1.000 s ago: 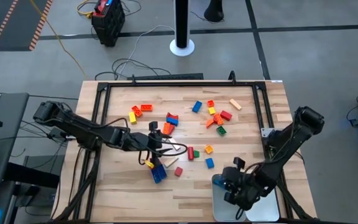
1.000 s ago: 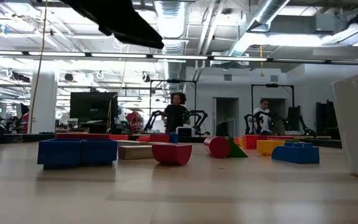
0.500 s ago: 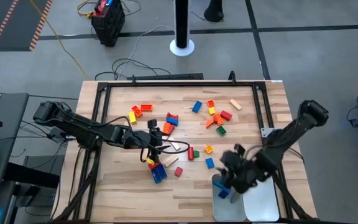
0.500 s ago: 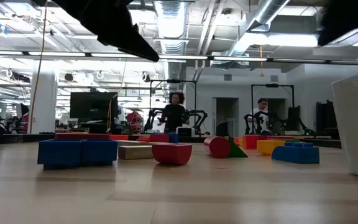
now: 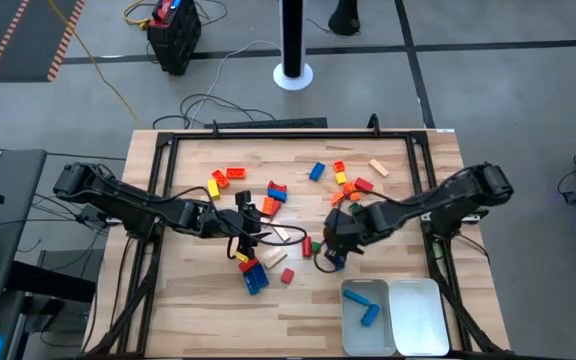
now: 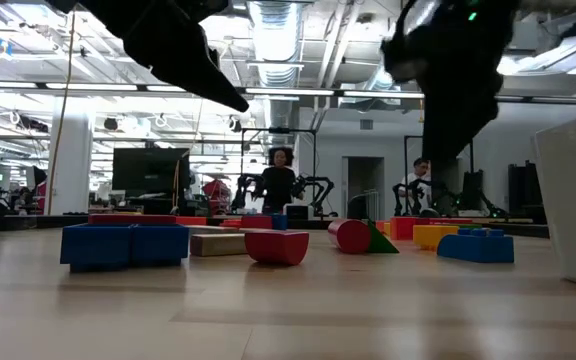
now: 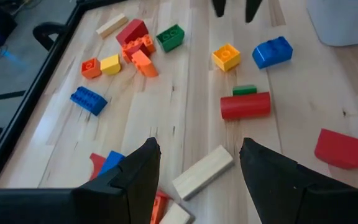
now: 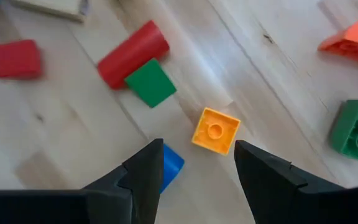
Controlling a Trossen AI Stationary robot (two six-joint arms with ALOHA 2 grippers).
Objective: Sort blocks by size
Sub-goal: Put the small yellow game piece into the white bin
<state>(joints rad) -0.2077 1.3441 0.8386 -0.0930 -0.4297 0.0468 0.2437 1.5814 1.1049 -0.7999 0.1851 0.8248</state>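
Right wrist view: right gripper [image 8: 194, 165] fingers spread apart, nothing between them, hanging over the table with one small yellow block [image 8: 215, 130] just ahead of the gap and one blue block [image 8: 169, 167] partly under one finger. Nearby in that view: one red cylinder block [image 8: 133, 53] touching one green block [image 8: 150, 83], one red square block [image 8: 16, 58]. High view puts this gripper [image 5: 334, 243] mid-table, just below the right-hand cluster of blocks [image 5: 351, 190]. Left gripper [image 7: 197, 163] also parted and empty, above one tan long block [image 7: 202, 172]; in the high view it sits [image 5: 251, 232] left of centre, near one long blue block [image 5: 255, 279]. Two white trays [image 5: 416, 318] at the near right edge, side by side; the left tray [image 5: 349, 328] holds two blue blocks [image 5: 364, 305], the right one holds none. Remaining blocks are scattered over the wooden table [image 5: 198, 300], mostly in two loose groups.
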